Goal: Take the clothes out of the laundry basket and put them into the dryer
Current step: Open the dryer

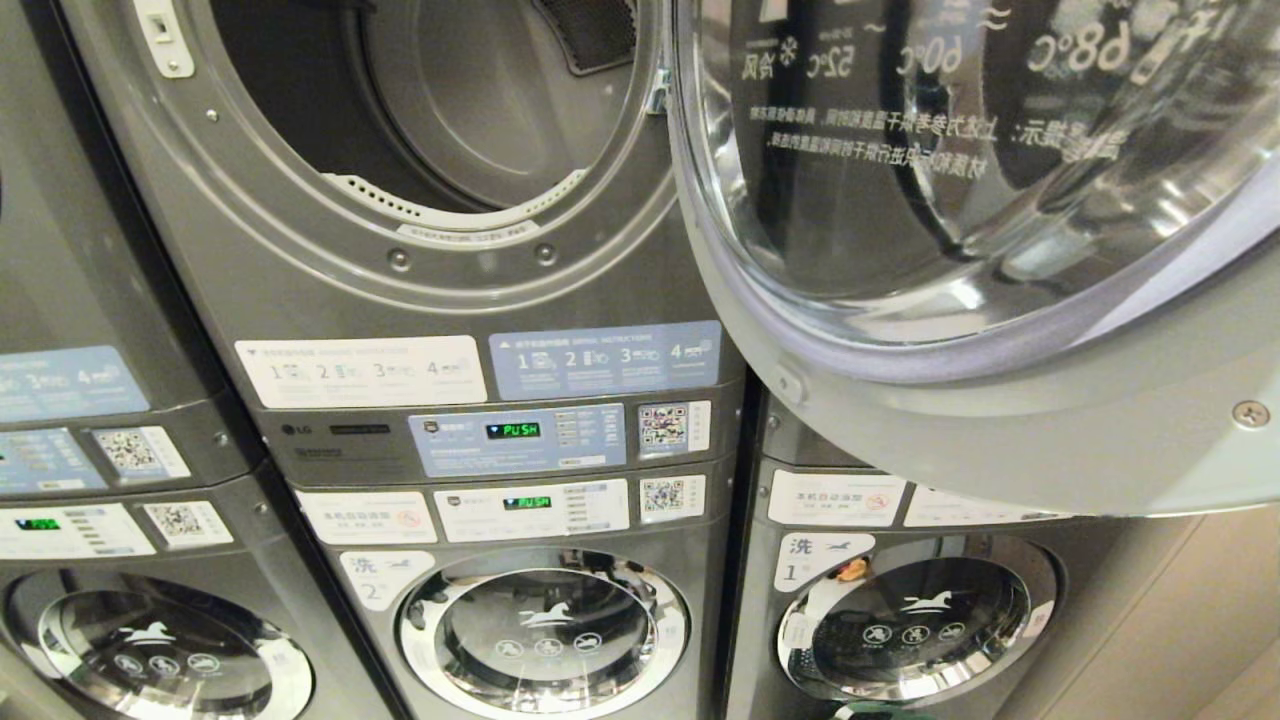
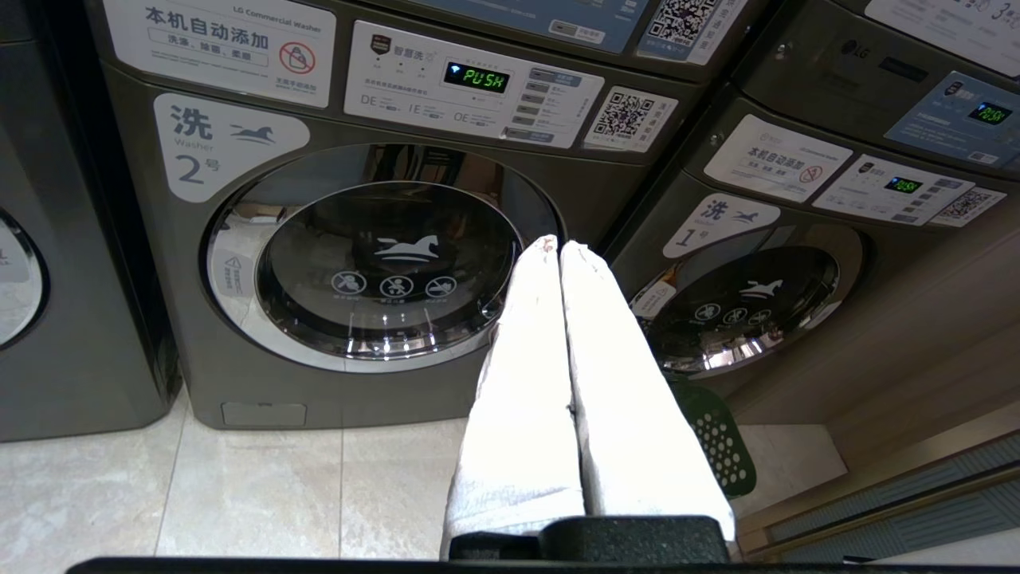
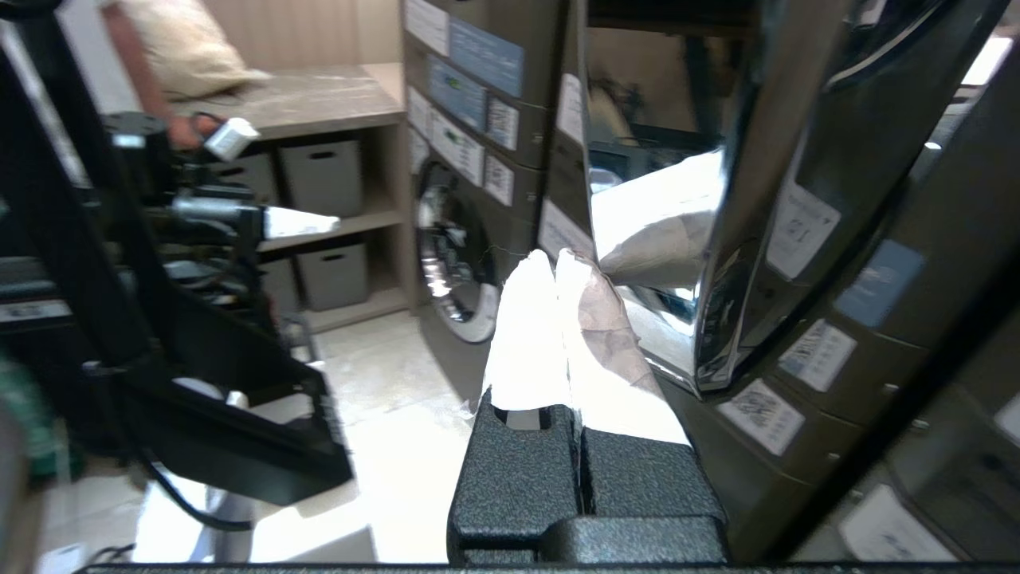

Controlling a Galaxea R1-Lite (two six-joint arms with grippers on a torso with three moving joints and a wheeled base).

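**Both grippers closed and empty beside the open dryer**

Right gripper [image 3: 555, 257] has its white-wrapped fingers pressed together with nothing between them, its tips close beside the chrome rim of the dryer door [image 3: 741, 199], which stands swung open. Left gripper [image 2: 558, 244] is likewise closed and empty, parked low in front of the washer [image 2: 382, 271] marked 2.

No clothes are visible in any view. A green perforated edge, probably the laundry basket [image 2: 717, 434], peeks out low by the right-hand washer; what it holds is hidden.

The dryer drum [image 1: 450, 110] looks empty, its round mouth facing the robot.

Clothes should be light, soft and limp, so my guess is to pinch a bunched fold near the middle. Their lie and long axis cannot be told.
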